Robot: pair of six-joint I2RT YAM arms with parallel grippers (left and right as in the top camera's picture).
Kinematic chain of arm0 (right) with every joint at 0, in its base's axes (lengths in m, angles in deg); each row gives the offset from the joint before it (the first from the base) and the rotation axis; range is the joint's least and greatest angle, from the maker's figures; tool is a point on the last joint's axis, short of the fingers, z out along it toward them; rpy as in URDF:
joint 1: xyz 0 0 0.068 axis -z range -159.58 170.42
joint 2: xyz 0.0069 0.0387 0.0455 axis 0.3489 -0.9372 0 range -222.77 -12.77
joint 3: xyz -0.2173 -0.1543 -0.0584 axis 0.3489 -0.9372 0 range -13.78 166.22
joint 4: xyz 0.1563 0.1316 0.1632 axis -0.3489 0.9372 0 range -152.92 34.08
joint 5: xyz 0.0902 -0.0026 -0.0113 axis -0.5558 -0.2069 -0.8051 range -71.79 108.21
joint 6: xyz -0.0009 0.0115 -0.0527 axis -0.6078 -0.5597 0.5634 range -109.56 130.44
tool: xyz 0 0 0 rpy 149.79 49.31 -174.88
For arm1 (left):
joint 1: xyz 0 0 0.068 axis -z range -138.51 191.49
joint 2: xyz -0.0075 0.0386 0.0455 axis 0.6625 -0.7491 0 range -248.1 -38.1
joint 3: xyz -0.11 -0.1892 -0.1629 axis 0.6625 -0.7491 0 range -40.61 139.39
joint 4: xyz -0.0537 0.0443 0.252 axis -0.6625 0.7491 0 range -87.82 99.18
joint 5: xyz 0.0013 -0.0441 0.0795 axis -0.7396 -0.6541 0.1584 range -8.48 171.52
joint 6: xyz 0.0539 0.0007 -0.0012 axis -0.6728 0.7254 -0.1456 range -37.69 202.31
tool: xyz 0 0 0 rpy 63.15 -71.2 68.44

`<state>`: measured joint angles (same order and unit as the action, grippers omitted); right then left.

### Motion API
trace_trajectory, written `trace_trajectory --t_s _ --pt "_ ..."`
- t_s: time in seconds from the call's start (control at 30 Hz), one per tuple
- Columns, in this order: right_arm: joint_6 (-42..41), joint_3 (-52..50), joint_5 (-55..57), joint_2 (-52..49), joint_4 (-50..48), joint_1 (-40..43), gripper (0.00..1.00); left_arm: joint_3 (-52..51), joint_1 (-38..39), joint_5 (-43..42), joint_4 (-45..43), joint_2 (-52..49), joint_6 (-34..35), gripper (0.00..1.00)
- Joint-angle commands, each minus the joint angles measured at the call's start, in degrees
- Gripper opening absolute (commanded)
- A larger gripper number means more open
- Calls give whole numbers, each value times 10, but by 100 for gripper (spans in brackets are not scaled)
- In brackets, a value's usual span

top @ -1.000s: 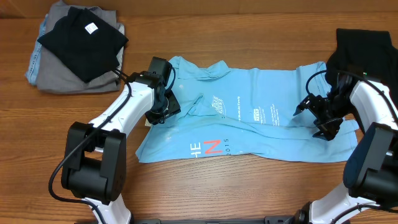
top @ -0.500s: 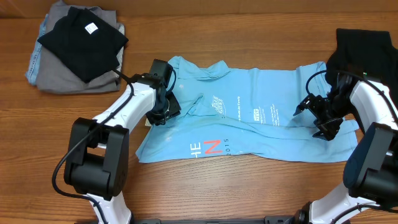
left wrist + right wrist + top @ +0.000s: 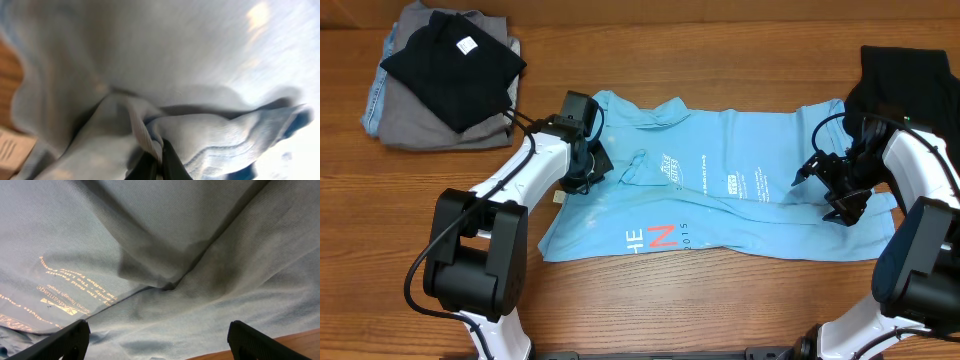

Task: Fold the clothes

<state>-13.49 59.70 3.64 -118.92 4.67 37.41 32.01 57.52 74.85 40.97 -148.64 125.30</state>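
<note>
T-shirt spread on the table.
The left fingers pinch a fold of its cloth; the right fingers stand spread above it.

Tally on the wooden table:
- 1 light blue cotton T-shirt, mid-table.
- 2 black garments: 1 black top w/ white label, on the pile at the far-left corner; 1 black cloth at the far-right corner.
- 1 grey folded garment, same pile.
- 1 pale blue denim-like piece at the pile's bottom, so pile = 3 pcs.
- 1 small tan paper tag at the shirt's left edge.
- 2 white-and-black robot arms: left arm, right arm.
- 2 grippers, 1 per arm: left gripper, right gripper.
</note>
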Motion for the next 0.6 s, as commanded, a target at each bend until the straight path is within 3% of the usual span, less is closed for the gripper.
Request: trace_trajectory --t_s 0.0,0.43,0.47,0.5,0.53,0.57 --pt "2 -3 6 7 0 -2 92 -1 0 5 -36 -6 -4 4" --pt "2 -3 6 7 0 -2 92 -1 -1 99 -110 -7 -3 4" --pt "2 -3 6 7 0 -2 92 -1 -1 106 -114 -7 -4 12" --pt "2 -3 6 7 0 -2 93 -1 -1 112 -119 -7 -4 30" --pt "2 -3 6 7 0 -2 92 -1 -1 116 -124 -7 -6 54" --pt "2 -3 6 7 0 -2 92 -1 0 118 -127 -7 -6 70"
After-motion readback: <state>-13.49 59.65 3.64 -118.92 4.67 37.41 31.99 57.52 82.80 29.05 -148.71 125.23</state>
